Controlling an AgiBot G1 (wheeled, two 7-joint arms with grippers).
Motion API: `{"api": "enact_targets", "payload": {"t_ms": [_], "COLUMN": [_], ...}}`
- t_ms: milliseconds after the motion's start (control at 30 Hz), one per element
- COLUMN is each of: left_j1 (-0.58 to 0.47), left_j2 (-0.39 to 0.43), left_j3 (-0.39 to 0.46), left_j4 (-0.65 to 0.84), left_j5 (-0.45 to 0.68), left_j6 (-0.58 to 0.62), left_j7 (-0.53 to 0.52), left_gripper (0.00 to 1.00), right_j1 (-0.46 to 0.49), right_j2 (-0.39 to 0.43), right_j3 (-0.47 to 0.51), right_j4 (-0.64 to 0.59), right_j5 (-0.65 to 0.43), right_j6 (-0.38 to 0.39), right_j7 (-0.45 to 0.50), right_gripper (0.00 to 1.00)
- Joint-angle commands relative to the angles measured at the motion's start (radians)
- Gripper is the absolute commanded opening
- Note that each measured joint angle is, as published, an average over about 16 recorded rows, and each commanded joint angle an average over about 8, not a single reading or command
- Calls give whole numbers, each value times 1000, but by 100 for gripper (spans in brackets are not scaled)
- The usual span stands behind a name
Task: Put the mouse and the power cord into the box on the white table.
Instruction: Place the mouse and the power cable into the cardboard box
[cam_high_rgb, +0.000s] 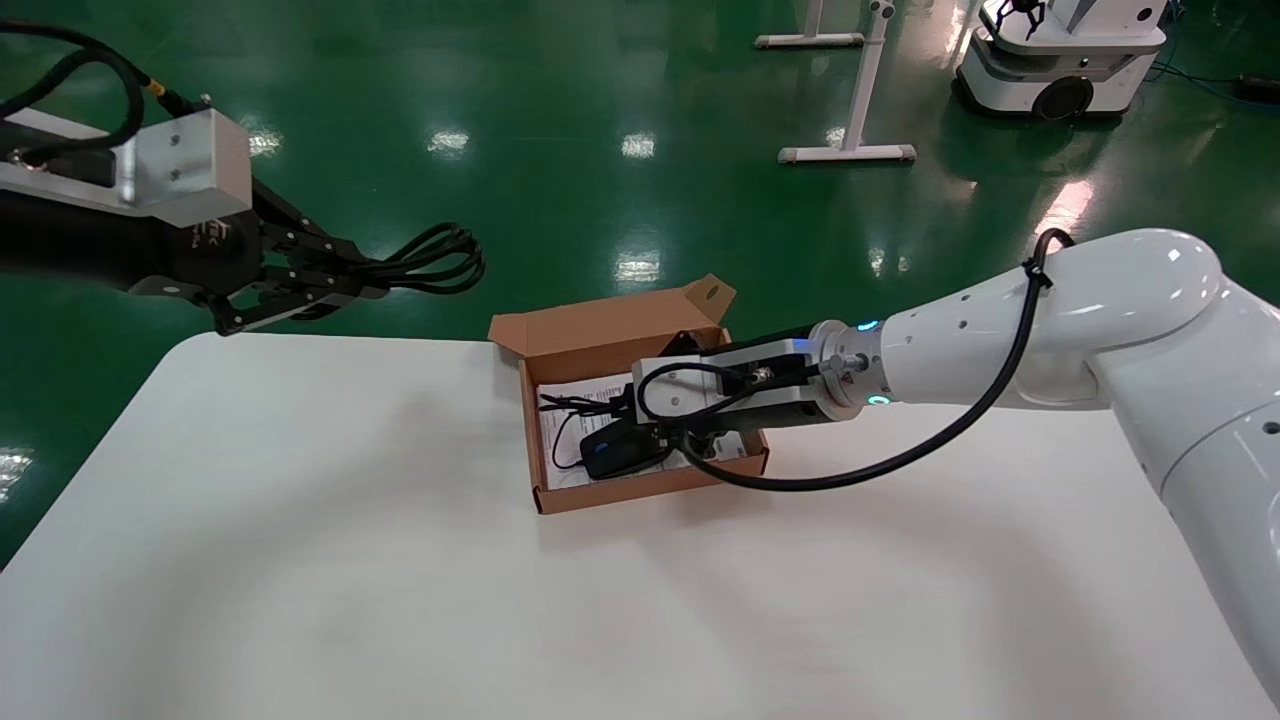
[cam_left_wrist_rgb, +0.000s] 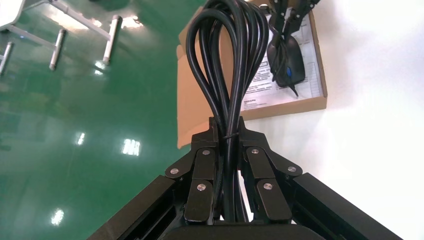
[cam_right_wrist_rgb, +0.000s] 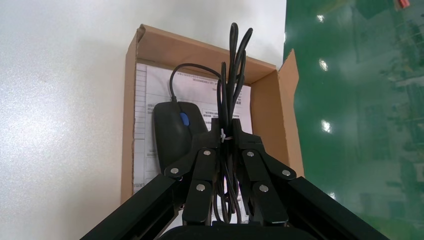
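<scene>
White arm (cam_high_rgb: 1100, 320), black cabled pincer (cam_high_rgb: 625, 415)

Head camera looks down over the white table (cam_high_rgb: 300, 560); both wrist cameras peer close along their fingers, sharing the box (cam_high_rgb: 640, 490) (cam_left_wrist_rgb: 280, 107) (cam_right_wrist_rgb: 129, 120).

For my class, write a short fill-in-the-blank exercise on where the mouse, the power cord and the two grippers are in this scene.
1. The left gripper is shut on the ____, held in the air beyond the white table's far edge.
2. The mouse lies inside the ____.
3. The right gripper is shut on the mouse's bundled thin ____.
4. A printed white ____ lines the bottom of the box.

Missing words: power cord; box; wire; sheet
</scene>
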Motion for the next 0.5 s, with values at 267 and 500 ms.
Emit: {"api": "enact_targets", "payload": {"t_ms": [267, 500], "left_j1": [39, 59], "left_j2": [11, 52], "left_j3": [-1, -2], "left_j4": [-31, -8], "left_j5": [-16, -21], "left_j6": [-23, -57], "left_j7": [-27, -19], "left_gripper": [0, 0], "right_j1": [10, 51], "right_j2": [-5, 31], "right_j3": [-10, -4], "right_j4": [-35, -53], "right_j5": [22, 42], "right_j6": [-5, -2], "right_j7": [-28, -50], "right_gripper": [100, 100]}}
